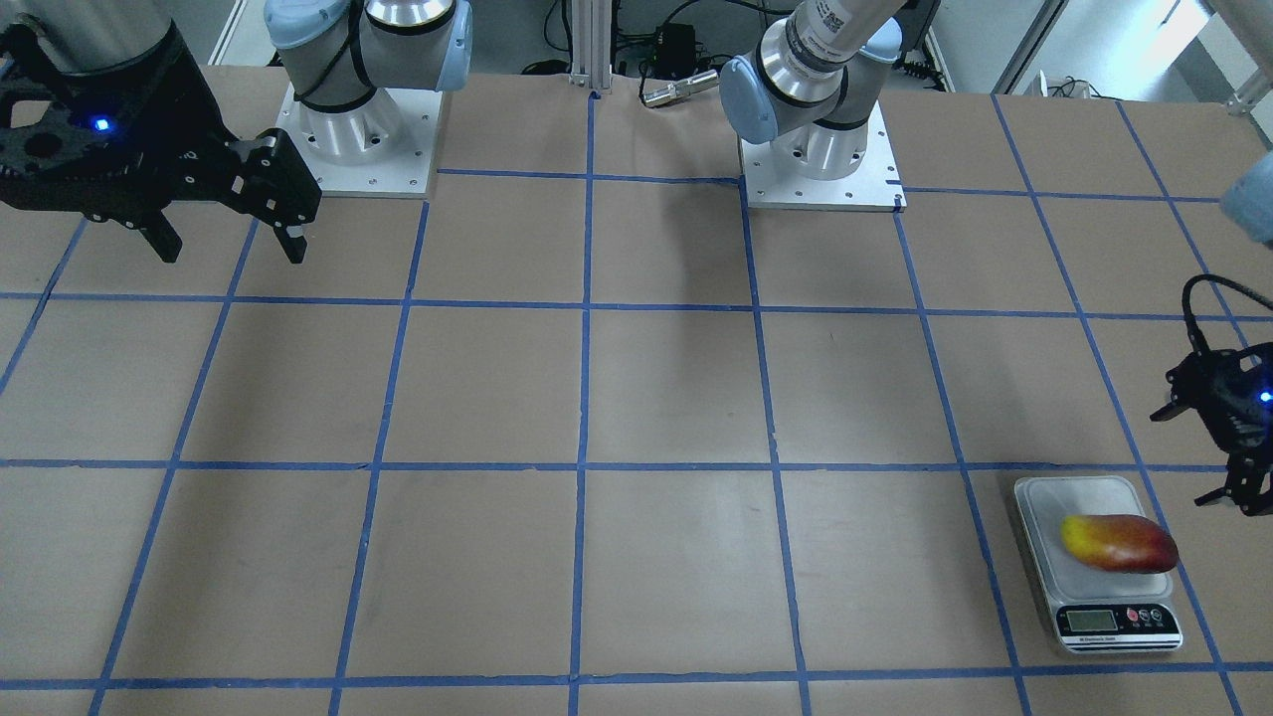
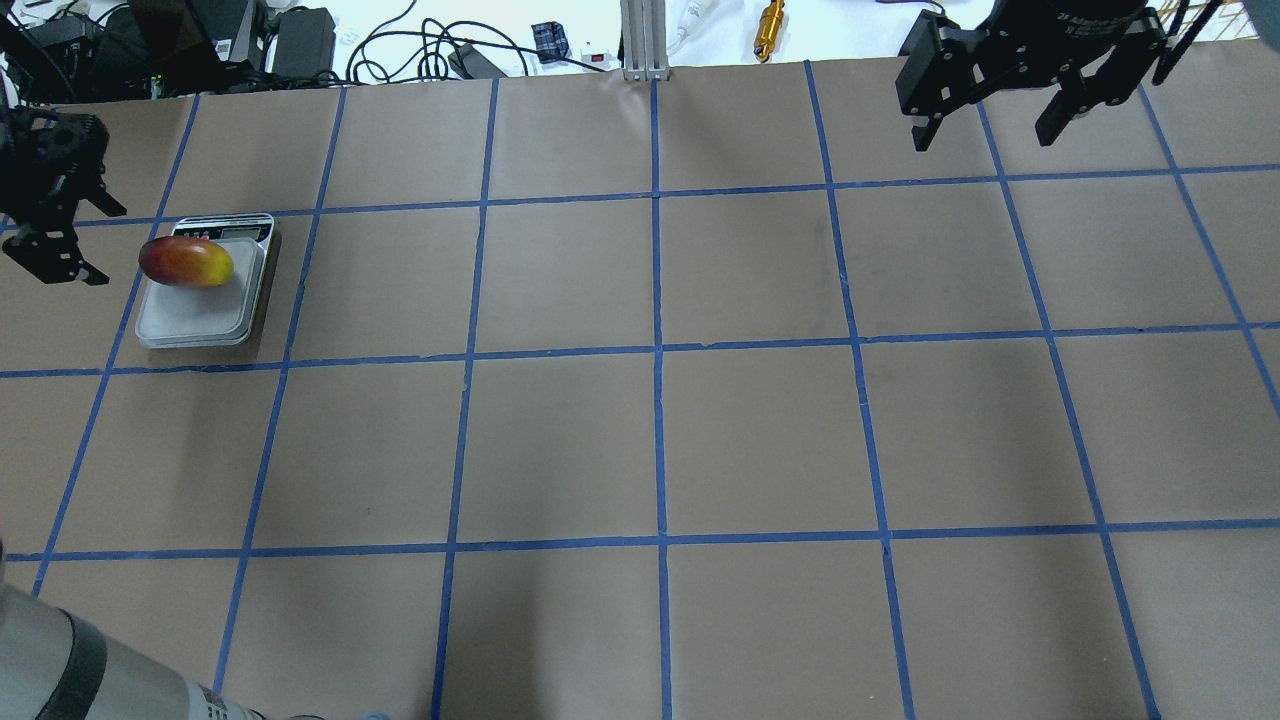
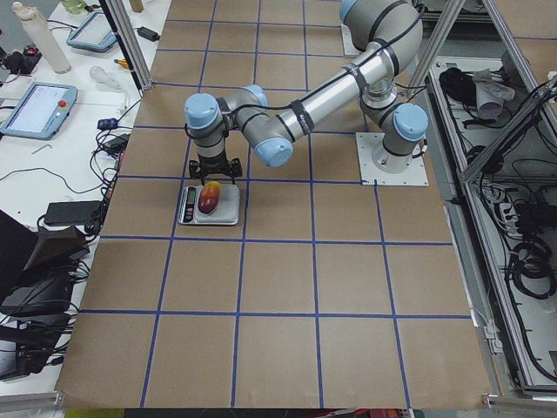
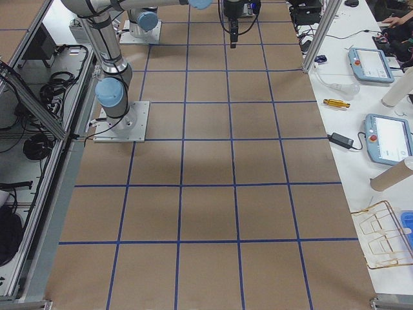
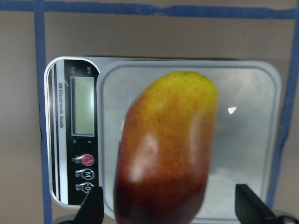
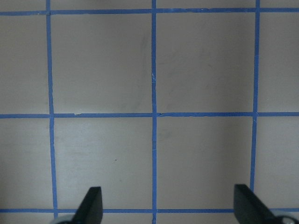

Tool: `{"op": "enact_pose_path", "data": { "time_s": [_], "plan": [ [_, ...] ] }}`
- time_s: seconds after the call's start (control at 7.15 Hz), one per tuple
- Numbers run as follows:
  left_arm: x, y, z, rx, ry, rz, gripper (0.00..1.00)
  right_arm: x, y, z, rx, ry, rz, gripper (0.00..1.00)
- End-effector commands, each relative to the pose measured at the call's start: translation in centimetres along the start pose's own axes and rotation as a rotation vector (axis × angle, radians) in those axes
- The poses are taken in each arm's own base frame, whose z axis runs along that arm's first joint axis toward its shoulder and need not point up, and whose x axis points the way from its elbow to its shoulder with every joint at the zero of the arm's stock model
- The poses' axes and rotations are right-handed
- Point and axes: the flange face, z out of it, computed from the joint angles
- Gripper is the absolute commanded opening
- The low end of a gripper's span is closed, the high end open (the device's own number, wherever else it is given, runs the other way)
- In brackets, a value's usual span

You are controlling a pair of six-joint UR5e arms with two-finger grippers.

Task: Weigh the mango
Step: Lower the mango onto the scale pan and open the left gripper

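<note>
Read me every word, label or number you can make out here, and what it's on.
"Electronic Scale": beside the display on the scale.
"M": a round button on its panel.
The display is blank, no number.
White lettering on the right arm's wrist: too blurred to read.

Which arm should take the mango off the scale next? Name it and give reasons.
Left, most likely. The left gripper hangs open right beside the mango, which lies on the scale. The right gripper, also open, is far across the table.
</note>
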Motion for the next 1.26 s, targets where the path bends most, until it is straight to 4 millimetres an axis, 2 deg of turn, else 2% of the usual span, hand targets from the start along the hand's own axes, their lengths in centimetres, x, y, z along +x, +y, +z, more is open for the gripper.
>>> {"op": "enact_pose_path", "data": {
  "time_s": [0.0, 0.28, 0.42, 0.56, 0.7, 0.84, 0.98, 1.12],
  "plan": [
    [5.3, -2.1, -8.3, 0.005, 0.014, -0.065, 1.0, 0.0, 0.0, 0.0, 0.0, 0.001, 0.0, 1.0],
    [9.9, -4.0, -13.4, 0.01, 0.032, -0.156, 1.0, 0.0, 0.0, 0.1, -0.001, 0.001, 0.0, 1.0],
    [11.5, -4.4, -14.4, -0.004, 0.042, -0.176, 1.0, 0.0, 0.0, 0.0, 0.0, 0.001, 0.0, 1.0],
    [12.2, -5.1, -15.6, -0.012, 0.029, -0.363, 1.0, 0.0, 0.0, 0.1, -0.001, 0.001, 0.0, 1.0],
    [12.0, -6.2, -15.6, -0.001, 0.036, -0.538, 1.0, 0.0, 0.0, 0.1, -0.001, 0.001, 0.0, 1.0],
    [12.1, -9.0, -16.0, 0.023, 0.045, -0.574, 1.0, 0.1, 0.0, 0.0, 0.0, 0.001, 0.002, 1.0],
    [11.7, -13.1, -16.0, 0.02, 0.047, -0.679, 1.0, 0.1, -0.1, 0.1, -0.001, 0.0, 0.002, 1.0],
    [11.6, -18.0, -16.0, 0.011, 0.05, -0.777, 1.0, 0.1, -0.1, 0.1, -0.001, 0.0, 0.002, 1.0]
  ]
}}
